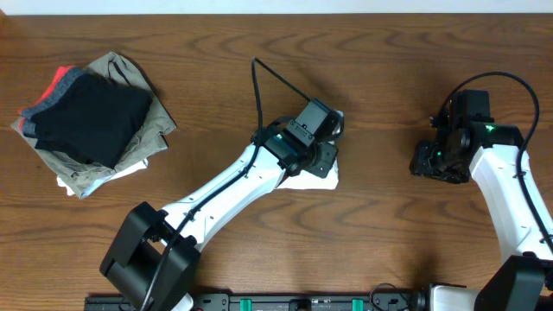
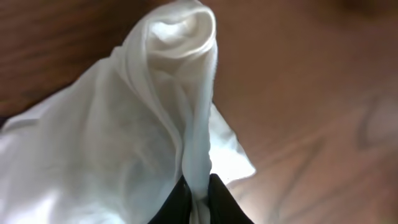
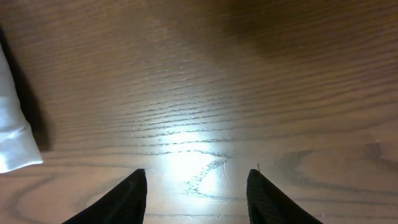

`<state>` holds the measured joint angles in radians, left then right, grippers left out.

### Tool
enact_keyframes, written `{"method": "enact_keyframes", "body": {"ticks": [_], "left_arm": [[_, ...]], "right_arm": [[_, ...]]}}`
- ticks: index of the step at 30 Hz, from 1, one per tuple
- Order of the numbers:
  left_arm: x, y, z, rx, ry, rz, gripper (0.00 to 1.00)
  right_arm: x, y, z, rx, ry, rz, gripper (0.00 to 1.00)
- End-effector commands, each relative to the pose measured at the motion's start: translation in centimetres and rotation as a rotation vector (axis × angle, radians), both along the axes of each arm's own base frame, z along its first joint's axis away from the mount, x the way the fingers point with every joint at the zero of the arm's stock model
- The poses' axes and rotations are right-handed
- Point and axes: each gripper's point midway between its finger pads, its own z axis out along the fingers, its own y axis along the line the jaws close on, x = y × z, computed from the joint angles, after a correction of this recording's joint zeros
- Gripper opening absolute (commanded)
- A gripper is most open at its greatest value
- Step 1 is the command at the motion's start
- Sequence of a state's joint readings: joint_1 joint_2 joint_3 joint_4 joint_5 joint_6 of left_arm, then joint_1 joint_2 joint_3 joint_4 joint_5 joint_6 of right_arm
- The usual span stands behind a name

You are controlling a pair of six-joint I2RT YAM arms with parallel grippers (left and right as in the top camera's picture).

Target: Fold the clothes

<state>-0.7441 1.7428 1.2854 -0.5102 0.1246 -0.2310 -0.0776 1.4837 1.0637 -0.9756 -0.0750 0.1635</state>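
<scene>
The white garment [image 1: 318, 180] lies bunched at the table's middle, mostly hidden under my left arm in the overhead view. In the left wrist view the white cloth [image 2: 124, 124] rises in a rolled fold, and my left gripper [image 2: 198, 190] is shut on a pinch of it. My left gripper [image 1: 324, 142] sits right over the garment in the overhead view. My right gripper [image 3: 196, 177] is open and empty above bare wood, to the right of the garment [image 3: 12, 130], whose white edge shows at the far left of the right wrist view. The right gripper [image 1: 436, 162] is well apart from the garment.
A stack of folded black, khaki and red garments [image 1: 91, 117] lies at the far left of the wooden table [image 1: 389, 233]. A black cable [image 1: 263, 86] arcs up from the left arm.
</scene>
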Motion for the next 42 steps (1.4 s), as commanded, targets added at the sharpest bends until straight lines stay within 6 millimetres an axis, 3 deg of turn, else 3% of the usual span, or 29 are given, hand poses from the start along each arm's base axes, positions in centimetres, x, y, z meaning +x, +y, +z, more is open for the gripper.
{"method": "enact_keyframes", "body": {"ticks": [1, 11, 15, 18, 20, 23, 26, 28, 32, 36, 39, 42], "left_arm": [[1.9, 0.6, 0.9, -0.002, -0.055, 0.137, 0.1], [2.9, -0.6, 2.0, -0.114, -0.05, 0.236, 0.11], [1.5, -3.2, 2.8, -0.238, 0.028, 0.137, 0.22], [0.5, -6.2, 5.0, -0.382, 0.041, -0.024, 0.29], [0.3, -7.1, 6.6, -0.443, 0.006, -0.128, 0.3], [2.2, -4.7, 8.2, -0.452, -0.039, -0.087, 0.31], [4.8, -0.4, 9.2, -0.446, -0.055, 0.02, 0.33], [6.3, 2.8, 9.0, -0.427, -0.045, 0.102, 0.33], [7.9, 7.1, 7.2, -0.387, 0.005, 0.215, 0.33], [8.0, 8.8, 4.9, -0.348, 0.071, 0.263, 0.33], [7.5, 8.7, 3.1, -0.315, 0.113, 0.245, 0.33], [7.0, 8.4, 1.0, -0.285, 0.169, 0.231, 0.33]], "right_arm": [[0.0, -0.2, 0.2, 0.001, -0.009, 0.006, 0.5], [0.2, -0.3, 0.2, 0.0, -0.016, 0.006, 0.51], [0.2, -0.2, 0.2, 0.0, -0.015, 0.006, 0.5], [0.2, -0.1, 0.2, 0.009, -0.017, 0.008, 0.51], [0.2, 0.4, 0.3, 0.033, -0.019, 0.022, 0.51], [0.3, 2.5, 0.6, 0.132, -0.042, 0.133, 0.51], [0.1, 5.7, 1.6, 0.289, -0.09, 0.309, 0.52], [-0.3, 8.3, 2.6, 0.406, -0.129, 0.426, 0.54], [-1.5, 12.6, 4.5, 0.572, -0.184, 0.61, 0.55], [-2.8, 16.2, 5.3, 0.645, -0.197, 0.746, 0.49], [-3.3, 18.2, 5.4, 0.646, -0.21, 0.827, 0.46], [-3.4, 20.1, 5.2, 0.647, -0.244, 0.89, 0.34]]}}
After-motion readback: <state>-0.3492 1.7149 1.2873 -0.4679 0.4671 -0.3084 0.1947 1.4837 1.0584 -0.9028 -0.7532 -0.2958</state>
